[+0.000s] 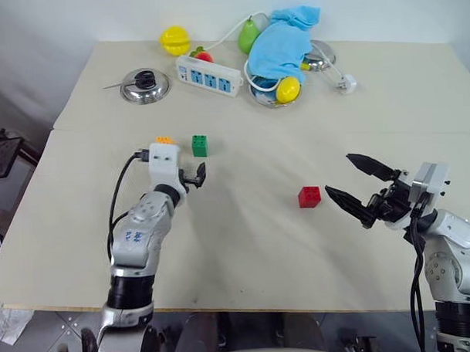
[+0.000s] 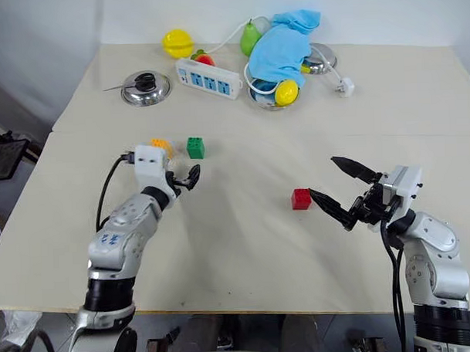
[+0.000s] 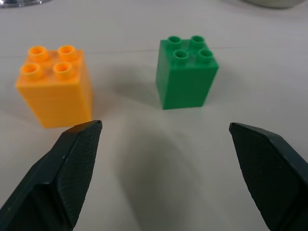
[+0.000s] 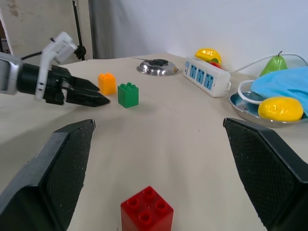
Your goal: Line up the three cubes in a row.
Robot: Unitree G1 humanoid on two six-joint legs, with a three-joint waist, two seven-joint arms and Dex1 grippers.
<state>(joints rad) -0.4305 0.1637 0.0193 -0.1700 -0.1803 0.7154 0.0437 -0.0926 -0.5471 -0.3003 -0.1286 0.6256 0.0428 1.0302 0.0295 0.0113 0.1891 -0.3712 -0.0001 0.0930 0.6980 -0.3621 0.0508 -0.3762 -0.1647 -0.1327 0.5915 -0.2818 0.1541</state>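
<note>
The orange cube (image 3: 55,86) and the green cube (image 3: 186,72) stand side by side with a gap between them, on the left half of the table. My left gripper (image 3: 164,125) is open just in front of them, low over the table, and touches neither. In the left eye view its wrist hides most of the orange cube (image 1: 164,140), with the green cube (image 1: 199,145) to the right of it. The red cube (image 1: 309,196) sits alone further right and nearer me. My right gripper (image 1: 338,173) is open, just right of the red cube (image 4: 147,211) and pointing over it.
Along the far side of the beige table (image 1: 245,253) lie a steel lid (image 1: 144,86), a white power strip (image 1: 208,76), a yellow toy fruit (image 1: 175,40), a green pear (image 1: 249,35) and a blue cloth (image 1: 284,39) over a bowl holding another yellow fruit (image 1: 287,89).
</note>
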